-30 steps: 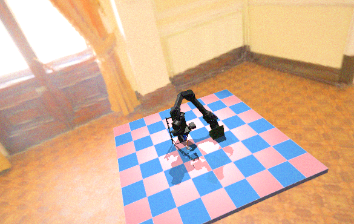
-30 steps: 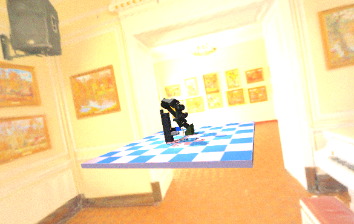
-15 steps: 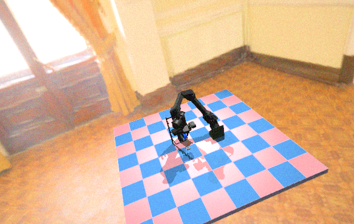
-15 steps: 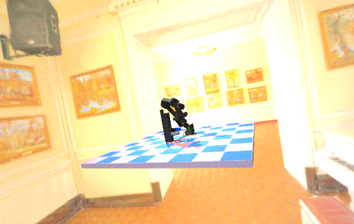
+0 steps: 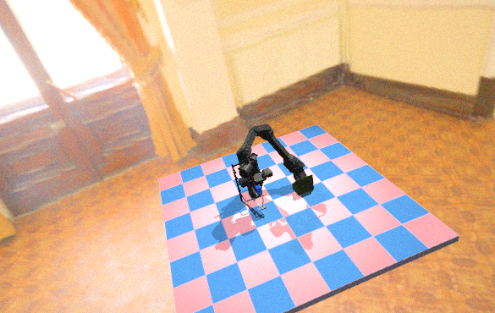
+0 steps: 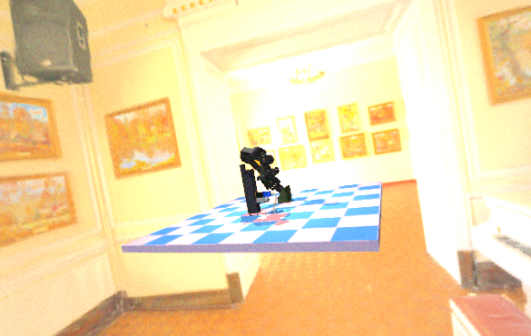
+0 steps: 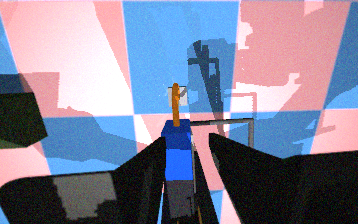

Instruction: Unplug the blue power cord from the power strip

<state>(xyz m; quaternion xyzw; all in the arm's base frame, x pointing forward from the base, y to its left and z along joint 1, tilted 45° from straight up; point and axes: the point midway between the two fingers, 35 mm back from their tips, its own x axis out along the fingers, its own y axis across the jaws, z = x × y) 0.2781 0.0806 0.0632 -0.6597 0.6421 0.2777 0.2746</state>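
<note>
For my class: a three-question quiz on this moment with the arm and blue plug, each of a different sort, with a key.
1. True or false: the blue plug lies flat on the checkered board.
2. In the wrist view, a gap shows beside the plug on which side? A picture left; B picture right.
3. Fill in: the thin piece sticking from the plug is ____.
Key: 1 false; 2 B; 3 orange.
</note>
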